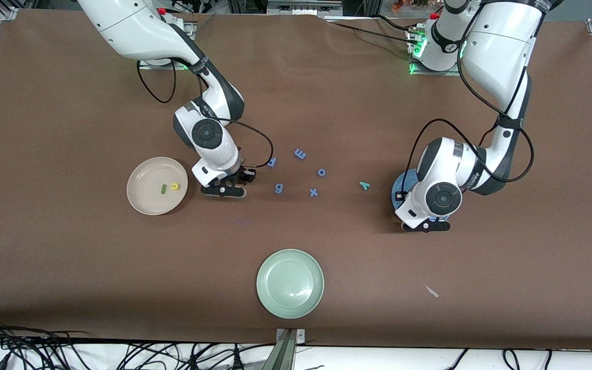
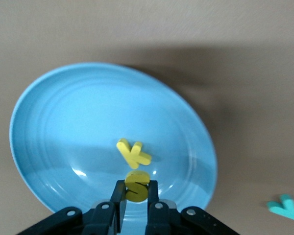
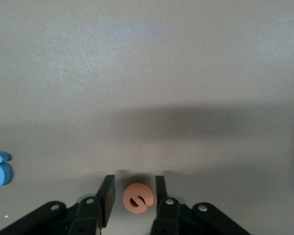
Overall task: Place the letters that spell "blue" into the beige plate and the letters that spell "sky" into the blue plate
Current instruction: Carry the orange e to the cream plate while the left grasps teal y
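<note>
The blue plate (image 2: pixel 63 122) lies under my left gripper (image 2: pixel 135 189), which is shut on the yellow s (image 2: pixel 136 180) just above the plate's floor. The yellow k (image 2: pixel 134 153) lies flat in that plate. The teal y (image 2: pixel 285 207) rests on the table beside the plate, toward the right arm's end (image 1: pixel 364 185). My right gripper (image 3: pixel 134 181) is low over the table next to the beige plate (image 1: pixel 144 200), open, with the orange e (image 3: pixel 137 198) between its fingers and a gap on each side. The beige plate holds the dark green l (image 1: pixel 163 189) and the yellow u (image 1: pixel 173 186).
Blue letters lie between the two plates: p (image 1: pixel 272 162), m (image 1: pixel 300 153), o (image 1: pixel 321 172), g (image 1: pixel 278 188) and x (image 1: pixel 314 192). A pale green plate (image 1: pixel 290 283) sits nearer to the front camera. A small scrap (image 1: pixel 431 291) lies toward the left arm's end.
</note>
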`<state>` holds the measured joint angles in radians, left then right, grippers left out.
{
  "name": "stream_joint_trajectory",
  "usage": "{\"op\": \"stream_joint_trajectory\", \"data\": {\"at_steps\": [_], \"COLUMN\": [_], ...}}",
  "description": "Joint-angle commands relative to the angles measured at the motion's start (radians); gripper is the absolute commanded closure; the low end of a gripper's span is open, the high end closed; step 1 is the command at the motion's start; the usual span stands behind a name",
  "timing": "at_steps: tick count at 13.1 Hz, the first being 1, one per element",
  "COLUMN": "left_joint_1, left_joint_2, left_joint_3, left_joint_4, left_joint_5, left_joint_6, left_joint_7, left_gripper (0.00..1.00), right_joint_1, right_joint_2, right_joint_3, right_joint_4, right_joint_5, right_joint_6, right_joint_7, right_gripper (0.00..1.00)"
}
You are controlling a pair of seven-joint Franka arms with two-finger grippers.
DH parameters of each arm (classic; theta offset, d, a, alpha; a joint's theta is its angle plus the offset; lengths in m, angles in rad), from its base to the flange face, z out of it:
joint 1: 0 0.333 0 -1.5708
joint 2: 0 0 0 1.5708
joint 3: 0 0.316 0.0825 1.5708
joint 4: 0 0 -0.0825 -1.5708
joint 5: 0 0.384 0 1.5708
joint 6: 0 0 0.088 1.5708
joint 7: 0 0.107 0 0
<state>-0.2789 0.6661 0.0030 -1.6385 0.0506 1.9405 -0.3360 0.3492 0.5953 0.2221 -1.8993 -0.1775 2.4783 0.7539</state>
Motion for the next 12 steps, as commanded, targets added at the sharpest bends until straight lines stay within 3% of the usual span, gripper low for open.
{"op": "stream_joint_trajectory", "data": {"at_steps": [1, 3, 4, 5, 6, 8, 9, 11, 12], "left_joint_1": [0.012, 0.012, 0.012, 0.015, 0.02, 0.024, 0.024, 0.018, 0.012], "left_joint_2": [-0.01, -0.005, -0.003, -0.003, -0.005, -0.011, -0.02, -0.043, -0.058], "left_joint_3": [-0.008, -0.008, -0.008, -0.008, -0.008, -0.009, -0.012, -0.026, -0.032], "left_joint_4": [-0.035, -0.041, -0.043, -0.043, -0.041, -0.034, -0.027, -0.024, -0.021], "left_joint_5": [0.026, 0.026, 0.026, 0.026, 0.025, 0.009, 0.006, -0.058, -0.08], "left_joint_6": [0.003, 0.003, 0.003, 0.002, -0.006, -0.017, -0.026, -0.037, -0.037], "left_joint_7": [0.023, 0.023, 0.023, 0.022, 0.014, 0.009, 0.005, -0.018, -0.049], "left_gripper": [0.91, 0.85, 0.67, 0.26, 0.0, 0.0, 0.0, 0.0, 0.0], "right_joint_1": [0.001, 0.001, 0.001, 0.001, 0.001, 0.001, 0.001, 0.001, 0.001], "right_joint_2": [0.012, 0.014, 0.014, 0.015, 0.015, 0.021, 0.021, 0.02, 0.018], "right_joint_3": [0.006, 0.006, 0.006, 0.006, 0.006, 0.006, 0.006, 0.006, 0.006], "right_joint_4": [0.005, -0.004, -0.01, -0.015, -0.015, -0.018, -0.023, -0.023, -0.023], "right_joint_5": [-0.028, -0.028, -0.028, -0.028, -0.028, -0.03, -0.03, -0.03, -0.031], "right_joint_6": [0.011, 0.016, 0.017, 0.02, 0.021, 0.025, 0.03, 0.028, 0.025], "right_joint_7": [0.03, 0.03, 0.03, 0.03, 0.03, 0.03, 0.03, 0.028, 0.025], "right_gripper": [0.46, 0.45, 0.45, 0.45, 0.46, 0.5, 0.58, 0.87, 0.94]}}
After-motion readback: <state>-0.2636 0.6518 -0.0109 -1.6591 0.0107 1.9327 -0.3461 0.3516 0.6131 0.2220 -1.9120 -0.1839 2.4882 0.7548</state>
